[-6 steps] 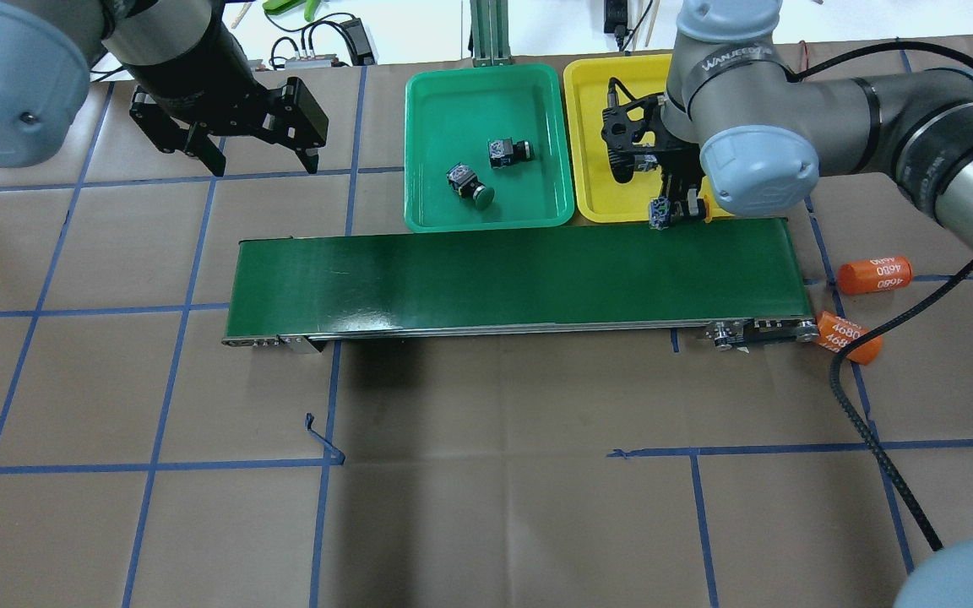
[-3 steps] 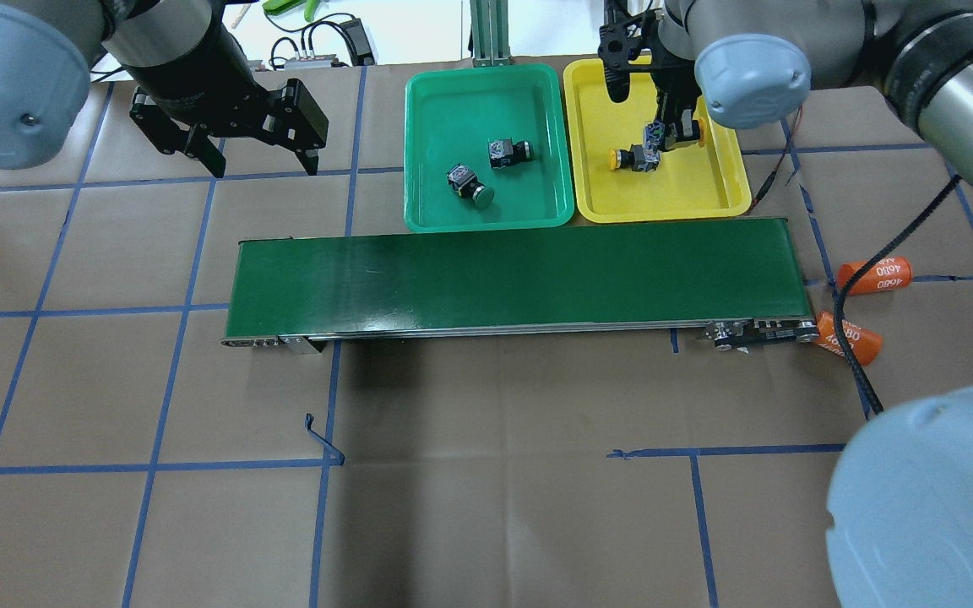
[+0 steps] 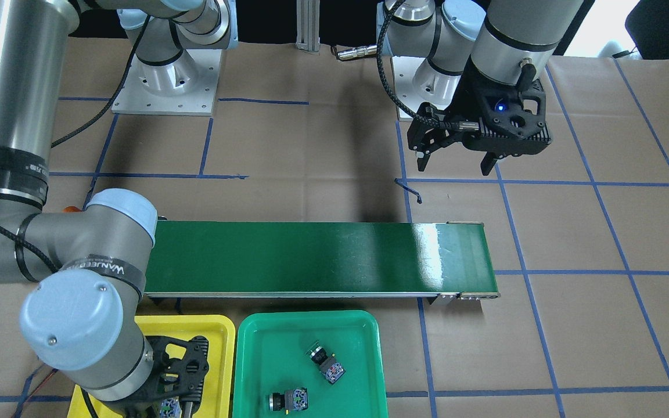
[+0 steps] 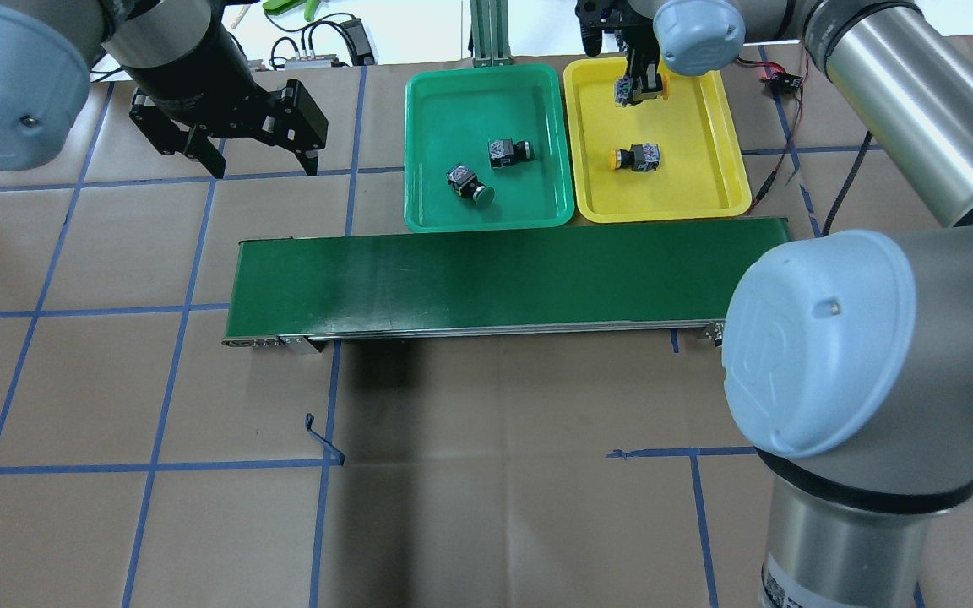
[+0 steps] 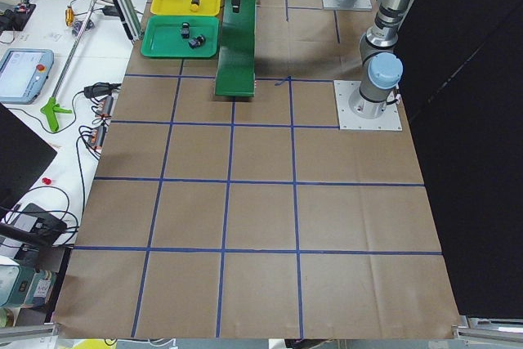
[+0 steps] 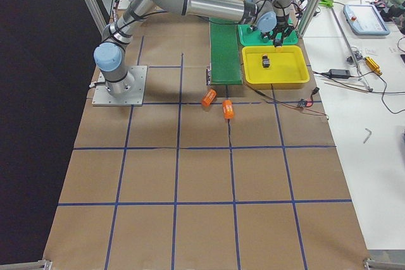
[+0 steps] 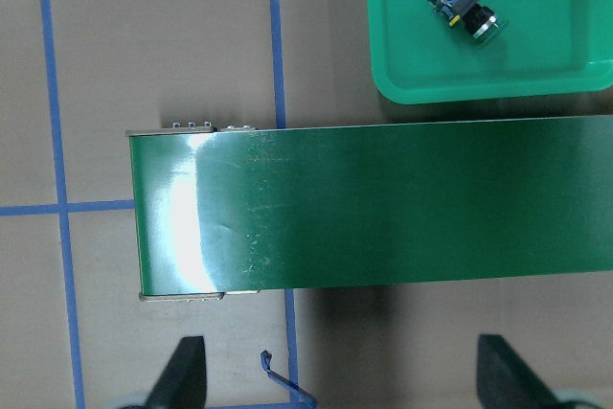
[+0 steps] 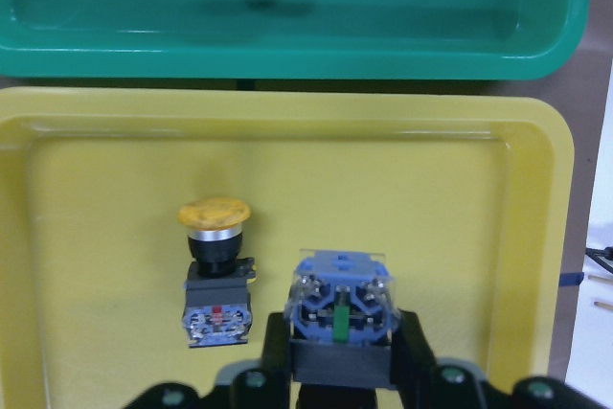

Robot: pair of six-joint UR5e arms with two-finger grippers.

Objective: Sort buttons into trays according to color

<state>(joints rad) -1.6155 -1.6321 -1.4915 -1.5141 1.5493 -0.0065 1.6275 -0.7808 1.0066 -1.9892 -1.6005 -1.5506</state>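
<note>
Overhead, the right gripper is clenching a button above the yellow tray's far end — lowering before release should be stopping it rolling. The left gripper is hanging spread, empty. At the right wrist, another button is lying just left — best avoided.

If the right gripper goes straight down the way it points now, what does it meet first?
Probably the bare floor of the yellow tray, its held button landing first; the lying yellow button sits aside.
</note>
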